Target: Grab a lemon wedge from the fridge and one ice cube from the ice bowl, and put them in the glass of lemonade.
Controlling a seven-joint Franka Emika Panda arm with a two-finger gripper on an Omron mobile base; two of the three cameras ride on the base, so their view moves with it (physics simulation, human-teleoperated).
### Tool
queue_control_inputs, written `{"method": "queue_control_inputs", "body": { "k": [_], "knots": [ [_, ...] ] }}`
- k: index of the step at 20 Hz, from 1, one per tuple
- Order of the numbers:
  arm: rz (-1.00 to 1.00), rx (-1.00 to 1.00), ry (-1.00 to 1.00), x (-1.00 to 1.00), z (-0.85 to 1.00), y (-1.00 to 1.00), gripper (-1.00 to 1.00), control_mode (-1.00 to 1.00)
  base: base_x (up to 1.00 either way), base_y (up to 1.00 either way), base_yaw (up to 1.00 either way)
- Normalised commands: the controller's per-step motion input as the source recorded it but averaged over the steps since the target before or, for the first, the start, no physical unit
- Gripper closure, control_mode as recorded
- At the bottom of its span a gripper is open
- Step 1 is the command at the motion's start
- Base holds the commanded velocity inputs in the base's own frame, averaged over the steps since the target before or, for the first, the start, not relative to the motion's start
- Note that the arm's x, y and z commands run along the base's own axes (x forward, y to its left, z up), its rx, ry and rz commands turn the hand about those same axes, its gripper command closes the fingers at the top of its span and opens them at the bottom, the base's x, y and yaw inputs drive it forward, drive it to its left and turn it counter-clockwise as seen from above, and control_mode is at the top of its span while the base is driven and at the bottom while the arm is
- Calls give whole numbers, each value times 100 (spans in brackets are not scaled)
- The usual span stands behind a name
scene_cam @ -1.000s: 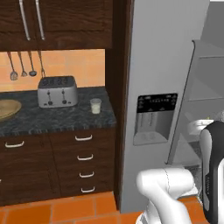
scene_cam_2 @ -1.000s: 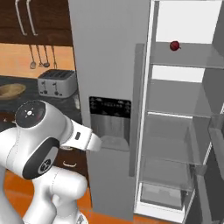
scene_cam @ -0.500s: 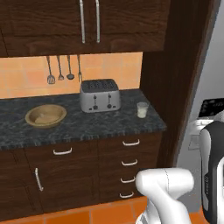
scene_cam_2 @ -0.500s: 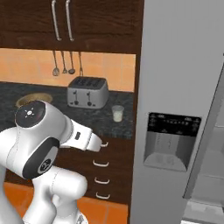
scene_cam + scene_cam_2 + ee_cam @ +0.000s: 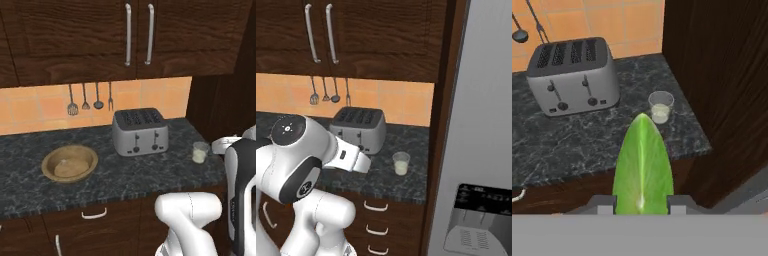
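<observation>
One toaster (image 5: 139, 132), one ice bowl (image 5: 69, 163), one glass of lemonade (image 5: 200, 152), one lemon wedge (image 5: 643, 167), four hanging utensils (image 5: 91, 98).

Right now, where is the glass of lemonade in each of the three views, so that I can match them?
Left base view: the glass of lemonade stands at the counter's right end.
Right base view: glass in the middle, right of the toaster.
Hand view: glass above centre, beyond the held lemon wedge.
Shared landmark: the toaster.

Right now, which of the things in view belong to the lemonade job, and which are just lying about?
Belong to the job:
lemon wedge, held in the gripper
glass of lemonade
ice bowl
fridge

Just lying about:
toaster
hanging utensils
upper cupboards
</observation>
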Motion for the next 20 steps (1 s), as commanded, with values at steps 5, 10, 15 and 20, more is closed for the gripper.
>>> {"method": "queue_control_inputs", "body": {
  "k": [5, 10, 15, 20],
  "knots": [
    [0, 0, 0, 0, 0, 0, 100, 100, 46, -7, -13],
    [-21, 0, 45, 35, -47, 0, 100, -100, 0, 0, 0],
    [-14, 5, 25, 68, -76, -21, 100, -100, 0, 0, 0],
    [-4, 0, 19, 100, -57, -31, 100, -100, 0, 0, 0]
  ]
}}
